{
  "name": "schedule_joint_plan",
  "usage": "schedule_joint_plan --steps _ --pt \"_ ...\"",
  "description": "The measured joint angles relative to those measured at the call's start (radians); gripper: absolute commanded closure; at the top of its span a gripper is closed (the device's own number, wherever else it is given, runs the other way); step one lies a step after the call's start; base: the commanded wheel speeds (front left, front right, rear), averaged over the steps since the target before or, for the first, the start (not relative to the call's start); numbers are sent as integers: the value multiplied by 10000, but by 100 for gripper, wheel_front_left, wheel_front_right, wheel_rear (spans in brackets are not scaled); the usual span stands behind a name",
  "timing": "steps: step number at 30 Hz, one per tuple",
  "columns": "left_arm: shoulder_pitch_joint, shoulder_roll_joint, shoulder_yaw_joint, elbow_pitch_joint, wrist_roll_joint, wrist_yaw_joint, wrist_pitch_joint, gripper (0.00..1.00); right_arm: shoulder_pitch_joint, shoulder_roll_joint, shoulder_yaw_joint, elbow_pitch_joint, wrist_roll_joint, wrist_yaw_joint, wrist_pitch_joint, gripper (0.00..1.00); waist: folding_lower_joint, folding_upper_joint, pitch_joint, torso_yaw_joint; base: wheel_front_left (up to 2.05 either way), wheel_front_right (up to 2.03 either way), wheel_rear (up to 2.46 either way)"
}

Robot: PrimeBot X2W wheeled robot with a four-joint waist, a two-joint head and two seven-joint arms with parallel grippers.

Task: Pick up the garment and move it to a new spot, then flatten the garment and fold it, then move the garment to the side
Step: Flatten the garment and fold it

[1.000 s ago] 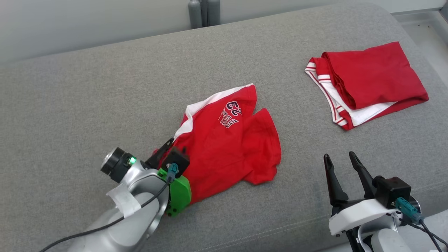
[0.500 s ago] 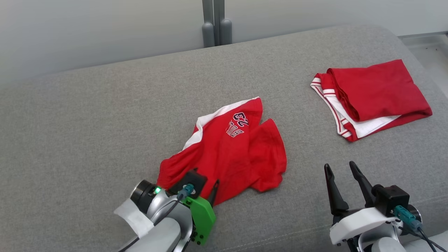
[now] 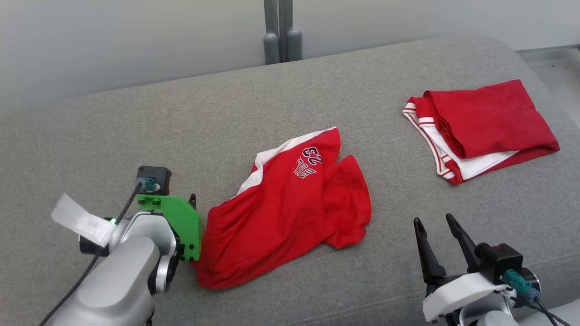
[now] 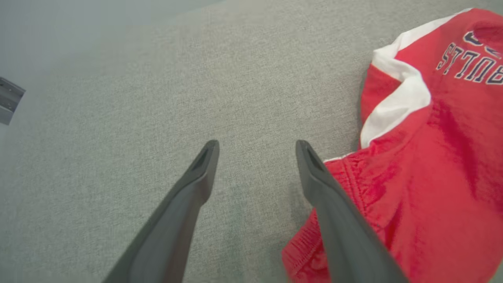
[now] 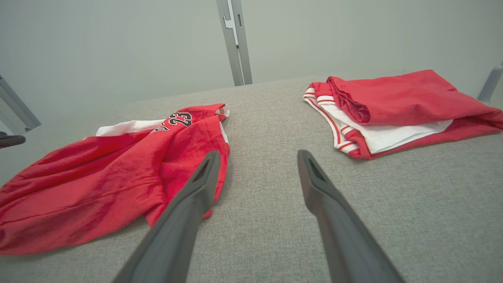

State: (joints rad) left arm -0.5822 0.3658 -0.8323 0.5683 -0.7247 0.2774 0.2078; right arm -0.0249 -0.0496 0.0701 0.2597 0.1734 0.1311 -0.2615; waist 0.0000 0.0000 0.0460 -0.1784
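The garment [image 3: 290, 203] is a pair of red shorts with a white side stripe and dark lettering. It lies crumpled in the middle of the grey cushion [image 3: 136, 131]. My left gripper [image 4: 255, 146] is open just left of the garment's waistband [image 4: 353, 184], with bare grey fabric between its fingers. One finger [image 4: 334, 212] overlaps the waistband edge in the left wrist view. My right gripper [image 3: 435, 222] stands open and holds nothing, near the front edge and right of the garment [image 5: 98, 184].
A second red garment with white trim [image 3: 485, 122] lies folded at the back right of the cushion. A grey post [image 3: 281, 27] rises behind the cushion against a pale wall. Bare cushion stretches left of the shorts.
My left gripper has opened, let go of the shorts' near-left edge and pulled back to the left. The shorts now lie loose. The head camera shifted. The right gripper barely moved.
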Motion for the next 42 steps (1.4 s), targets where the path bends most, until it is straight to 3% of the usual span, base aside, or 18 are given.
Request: schedule_joint_plan --steps 5,9,23,24,26,28,29,31,34,37,39,40,42 --pt "-189 -63 345 105 -965 -115 1384 0 -46 -2 -40 -10 -13 -2 0 0 0 0 250 -157 0 0 0" --pt "-315 -211 635 88 -1457 188 2002 0 -107 -4 -100 -36 -13 -2 0 0 0 0 438 -266 0 0 0" --pt "-552 -458 362 -265 -1724 407 3384 0 -220 -2 -56 -65 38 -2 -2 0 0 0 719 -357 0 0 0" --pt "-552 -470 314 -291 -1726 399 3469 2 -225 -2 -59 -65 40 -2 0 0 0 0 735 -359 0 0 0" --pt "-550 -500 265 -351 -1755 397 3524 15 -232 -2 -79 -65 46 -2 0 0 0 0 764 -366 0 0 0" --pt "-546 -523 211 -399 -1755 397 3557 48 -237 -2 -94 -67 54 -2 0 0 0 0 792 -376 0 0 0" --pt "-546 -531 173 -408 -1753 397 3584 56 -244 -2 -100 -67 58 -2 0 0 0 0 808 -382 0 0 0" --pt "-542 -543 77 -408 -1749 391 3668 65 -277 -2 -100 -71 81 -2 0 0 0 0 841 -390 0 0 0" --pt "-543 -625 21 -430 -1749 347 3695 65 -312 -2 -102 -75 86 -2 0 0 0 0 897 -390 0 0 0" --pt "-546 -698 -12 -410 -1751 305 3720 65 -327 -2 -90 -73 100 0 0 0 0 0 937 -399 0 0 0" --pt "-550 -813 75 -399 -1877 291 3720 56 -347 -2 -75 -71 117 0 0 0 0 0 972 -410 0 0 0" --pt "-556 -874 107 -385 -1979 284 3720 41 -378 0 -67 -71 117 -2 0 0 0 0 990 -418 0 0 0" --pt "-617 -941 140 -320 -1996 270 3670 0 -416 -2 -61 -75 140 -2 0 0 0 0 1026 -441 0 0 0"
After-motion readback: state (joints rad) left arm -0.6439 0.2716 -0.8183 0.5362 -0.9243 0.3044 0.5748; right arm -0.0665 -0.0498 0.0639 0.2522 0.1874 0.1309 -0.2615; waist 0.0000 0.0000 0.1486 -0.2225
